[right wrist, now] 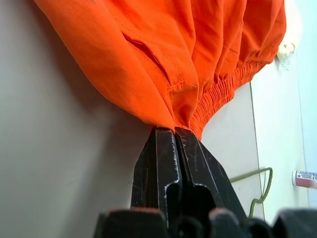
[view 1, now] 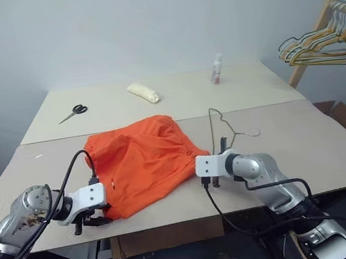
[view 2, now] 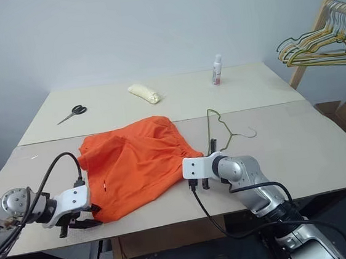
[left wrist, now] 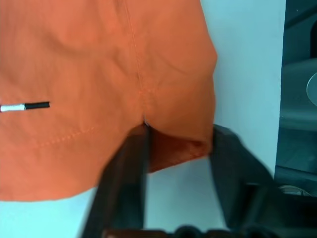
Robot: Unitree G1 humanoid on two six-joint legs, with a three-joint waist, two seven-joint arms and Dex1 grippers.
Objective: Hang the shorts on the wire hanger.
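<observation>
Left wrist view, left gripper [left wrist: 176, 144] jaws straddling shorts [left wrist: 99, 74] hem, right gripper [right wrist: 174, 133] jaws pinching waistband, no readable writing.

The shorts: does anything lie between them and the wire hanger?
Nothing visible does. The shorts lie beside the wire hanger with bare table around it. The right gripper pinches the shorts' edge nearest the hanger; the left gripper straddles the opposite corner.

orange shorts [view 2: 136, 164] lie rumpled on the table [view 2: 323, 144], wire hanger [view 2: 226, 130] just beside.
</observation>
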